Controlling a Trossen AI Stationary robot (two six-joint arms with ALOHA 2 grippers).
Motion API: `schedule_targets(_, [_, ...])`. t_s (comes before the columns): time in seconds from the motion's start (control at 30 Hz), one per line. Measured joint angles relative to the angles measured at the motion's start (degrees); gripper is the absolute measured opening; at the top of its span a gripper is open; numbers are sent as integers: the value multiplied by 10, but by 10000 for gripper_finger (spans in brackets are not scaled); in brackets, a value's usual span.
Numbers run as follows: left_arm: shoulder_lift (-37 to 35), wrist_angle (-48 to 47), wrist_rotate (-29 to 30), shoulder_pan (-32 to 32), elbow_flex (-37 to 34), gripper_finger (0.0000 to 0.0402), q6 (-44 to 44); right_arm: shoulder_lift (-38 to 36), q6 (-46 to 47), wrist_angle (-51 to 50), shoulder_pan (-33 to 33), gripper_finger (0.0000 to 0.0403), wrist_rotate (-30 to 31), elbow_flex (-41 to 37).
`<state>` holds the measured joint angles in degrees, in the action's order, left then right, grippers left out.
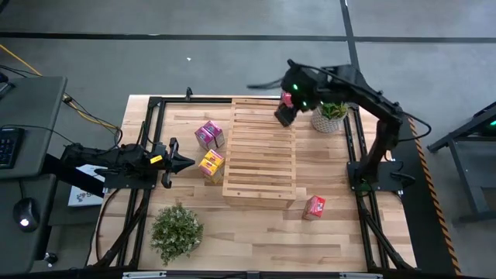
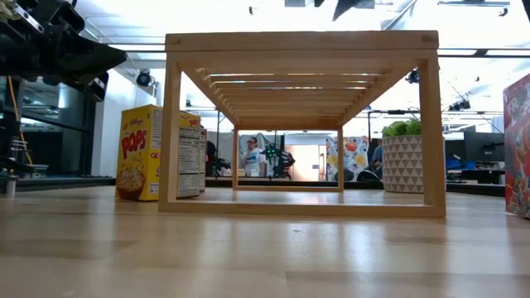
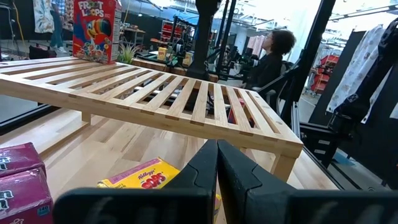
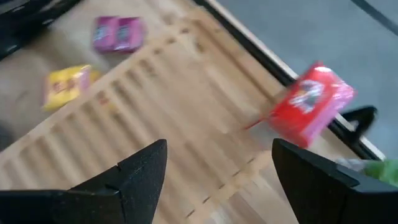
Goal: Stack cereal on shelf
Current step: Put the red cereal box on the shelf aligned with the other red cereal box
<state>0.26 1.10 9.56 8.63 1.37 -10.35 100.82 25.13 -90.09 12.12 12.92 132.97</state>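
With my left gripper (image 1: 186,163) clenched empty just left of the yellow box (image 1: 211,163), pink boxes (image 1: 209,134) lie beyond; my right gripper (image 4: 217,180) hangs released over the shelf (image 1: 260,151), red box (image 4: 311,102) standing just ahead.

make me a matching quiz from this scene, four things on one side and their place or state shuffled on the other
Things:
1. left gripper
2. right gripper
3. yellow cereal box
4. red cereal box

Place or state:
a. fingers open, above the shelf
b. standing on top of the shelf
c. fingers shut, at about shelf-top height
d. on the table by the shelf's left side

Pairs: 1-c, 2-a, 3-d, 4-b
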Motion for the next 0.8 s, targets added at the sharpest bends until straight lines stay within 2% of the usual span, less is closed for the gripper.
schedule_targets(0.1, [0,0,0,0,0,3,0,-18,-12,1,-51,283,18,0])
schedule_targets(0.3, [0,0,0,0,0,3,0,-52,-9,2,-157,283,111,-4])
schedule_targets(0.4, [0,0,0,0,0,3,0,-85,16,2,-198,283,154,-46])
schedule_targets(0.5, [0,0,0,0,0,3,0,-140,65,2,-227,283,184,-143])
schedule_targets(0.67, [0,0,0,0,0,3,0,-268,176,15,-276,283,194,-356])
schedule_targets(0.8, [0,0,0,0,0,3,0,-379,230,99,-326,283,213,-515])
